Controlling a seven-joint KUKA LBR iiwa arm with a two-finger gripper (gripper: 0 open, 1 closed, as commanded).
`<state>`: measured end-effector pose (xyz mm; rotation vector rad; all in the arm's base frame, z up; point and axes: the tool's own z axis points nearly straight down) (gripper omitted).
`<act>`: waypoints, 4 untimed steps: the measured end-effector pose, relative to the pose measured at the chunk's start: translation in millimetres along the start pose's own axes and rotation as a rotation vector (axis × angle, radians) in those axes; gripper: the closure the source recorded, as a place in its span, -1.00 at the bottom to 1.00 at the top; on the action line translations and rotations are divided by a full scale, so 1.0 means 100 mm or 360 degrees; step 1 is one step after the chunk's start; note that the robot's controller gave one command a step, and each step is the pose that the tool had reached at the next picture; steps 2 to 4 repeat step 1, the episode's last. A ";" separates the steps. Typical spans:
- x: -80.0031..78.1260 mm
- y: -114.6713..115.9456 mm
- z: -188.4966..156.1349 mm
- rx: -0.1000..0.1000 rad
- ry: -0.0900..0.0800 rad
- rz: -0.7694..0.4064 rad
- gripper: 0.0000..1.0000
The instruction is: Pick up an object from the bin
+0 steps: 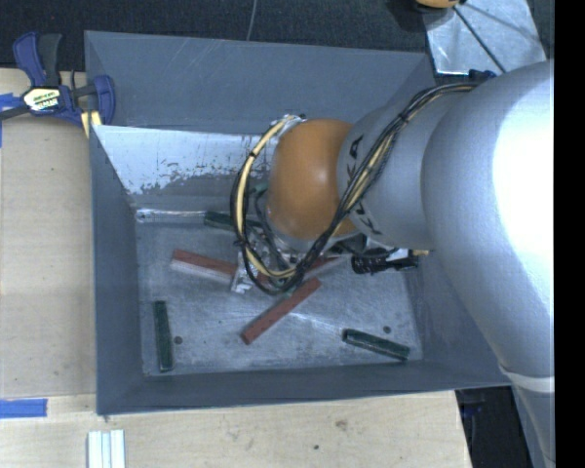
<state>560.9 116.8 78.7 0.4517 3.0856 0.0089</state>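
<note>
Camera view gives us the silver arm point(468, 193) reaching into the grey metal bin point(117, 291). Its gripper point(246, 279) is at the bin's middle, between a long reddish-brown flat stick point(278, 313) and a shorter reddish-brown flat stick point(203, 264). Whether the claw is clenched or released we cannot make out.

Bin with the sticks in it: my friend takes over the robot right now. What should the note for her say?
Claw: low in the middle of the bin, under the arm's orange cover; open or shut cannot be told.
Things: the left red-brown stick and the lower red-brown stick lie nearest the claw. The left-wall green stick and the lower-right green stick lie farther off.
Done: no stick seen lifted.
Left: grip one stick and lift it out.
</note>
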 end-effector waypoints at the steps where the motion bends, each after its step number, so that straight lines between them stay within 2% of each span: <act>1: 0.03 0.26 -1.36 0.0012 0.0031 -0.0053 1.00; 4: 0.03 0.26 -1.36 0.0012 0.0031 -0.0053 1.00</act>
